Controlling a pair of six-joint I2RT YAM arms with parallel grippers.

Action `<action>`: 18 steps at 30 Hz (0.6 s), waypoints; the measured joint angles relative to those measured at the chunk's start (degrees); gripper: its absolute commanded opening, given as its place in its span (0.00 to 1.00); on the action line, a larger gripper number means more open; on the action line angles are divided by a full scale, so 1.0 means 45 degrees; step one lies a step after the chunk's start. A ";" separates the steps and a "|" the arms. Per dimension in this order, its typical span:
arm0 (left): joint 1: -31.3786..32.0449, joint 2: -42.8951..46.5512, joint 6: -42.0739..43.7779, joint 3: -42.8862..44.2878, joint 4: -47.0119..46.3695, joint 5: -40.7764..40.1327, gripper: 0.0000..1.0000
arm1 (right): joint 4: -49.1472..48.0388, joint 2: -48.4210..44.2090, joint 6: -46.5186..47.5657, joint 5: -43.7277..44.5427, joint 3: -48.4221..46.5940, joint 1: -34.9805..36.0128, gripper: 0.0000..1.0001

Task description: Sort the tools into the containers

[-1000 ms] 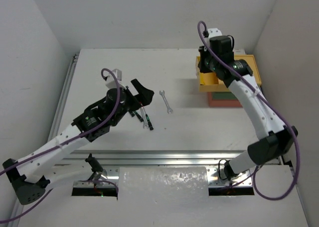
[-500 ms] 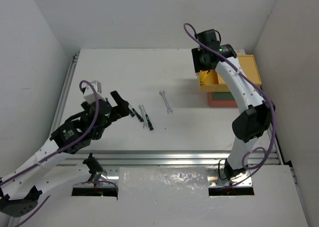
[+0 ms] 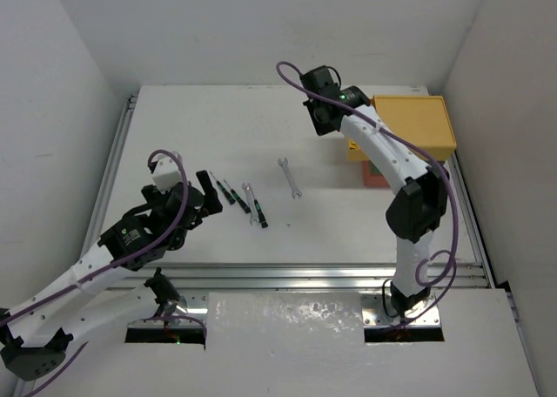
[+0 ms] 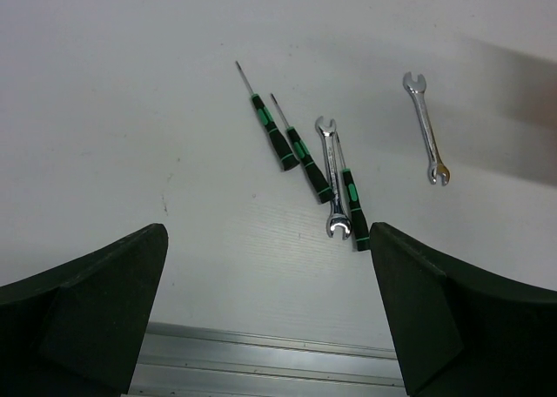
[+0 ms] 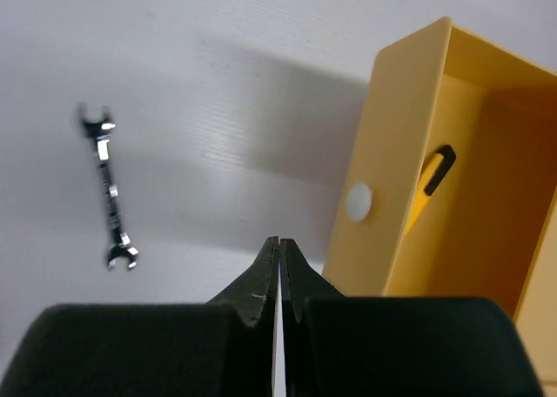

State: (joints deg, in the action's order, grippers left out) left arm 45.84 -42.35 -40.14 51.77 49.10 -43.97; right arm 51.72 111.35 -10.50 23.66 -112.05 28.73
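Closed right gripper (image 5: 278, 247) hovers beside yellow tray (image 5: 393, 197), tool (image 5: 438, 166) seemingly inside.

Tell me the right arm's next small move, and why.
Probably keep the right gripper shut and push the yellow tray closed. Its jaws are shut on nothing beside the yellow tray, and that tray stands open with a tool already inside.

Item: rectangular yellow plastic tray (image 5: 383, 171), plain yellow, one white round spot on its wall. Inside, short tool (image 5: 432, 172) — yellow and black. Three thin screwdrivers (image 4: 277, 142) — black handles banded green. Two open-end metal wrenches (image 4: 426, 129), bright silver. Flat tabletop (image 3: 218, 127), white.
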 measured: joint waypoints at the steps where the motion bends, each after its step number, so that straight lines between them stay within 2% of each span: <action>1: 0.0000 0.0029 0.0024 -0.0034 0.0000 0.0000 1.00 | -0.0039 0.0287 0.0015 0.0369 -0.0029 -0.0005 0.00; 7: 0.0000 0.0078 0.0175 -0.0034 -0.0073 0.0019 1.00 | 0.0219 0.1608 0.0199 0.2157 -0.0301 -0.0563 0.00; 18: 0.0000 0.0053 0.0306 -0.0034 -0.0248 0.0180 1.00 | -0.0340 0.0573 0.0777 0.2851 0.0685 -0.2375 0.00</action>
State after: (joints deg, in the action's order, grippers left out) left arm 45.84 -42.11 -38.76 51.62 47.99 -43.16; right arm 50.19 113.93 -7.01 36.49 -108.97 18.04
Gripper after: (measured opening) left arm 0.996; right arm 0.002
